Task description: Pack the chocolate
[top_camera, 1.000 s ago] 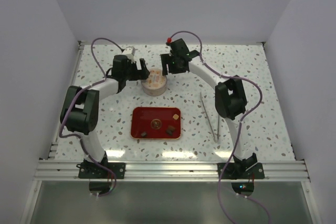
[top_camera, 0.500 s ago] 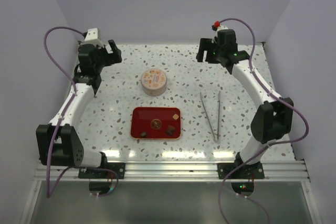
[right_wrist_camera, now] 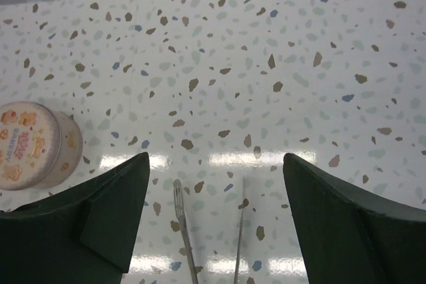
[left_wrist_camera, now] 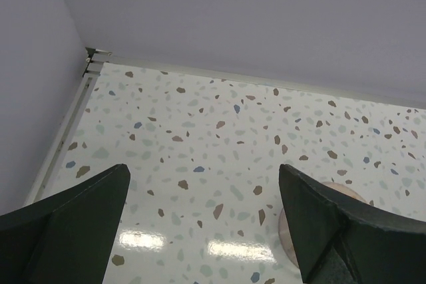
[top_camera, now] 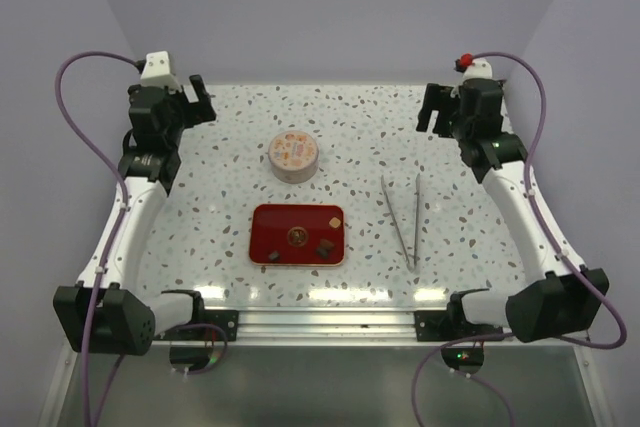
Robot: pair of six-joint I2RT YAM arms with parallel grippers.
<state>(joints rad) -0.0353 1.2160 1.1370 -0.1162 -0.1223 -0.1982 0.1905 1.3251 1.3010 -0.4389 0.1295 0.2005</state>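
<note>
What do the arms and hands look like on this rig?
The left arm and right arm have white links, black joint housings and a looping purple cable. The left hand and right hand each have two broad black wedge-shaped fingers. A small red cap sits on the right wrist.

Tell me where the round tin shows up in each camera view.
Top external: the round tin sits near the centre, just beyond the red tray.
Left wrist: lower right, only part of the tin shows.
Right wrist: far left at mid height, the tin shows its printed lid.
Shared landmark: the speckled table lies under it in all three; the tweezers also link the top and right wrist views.
</note>
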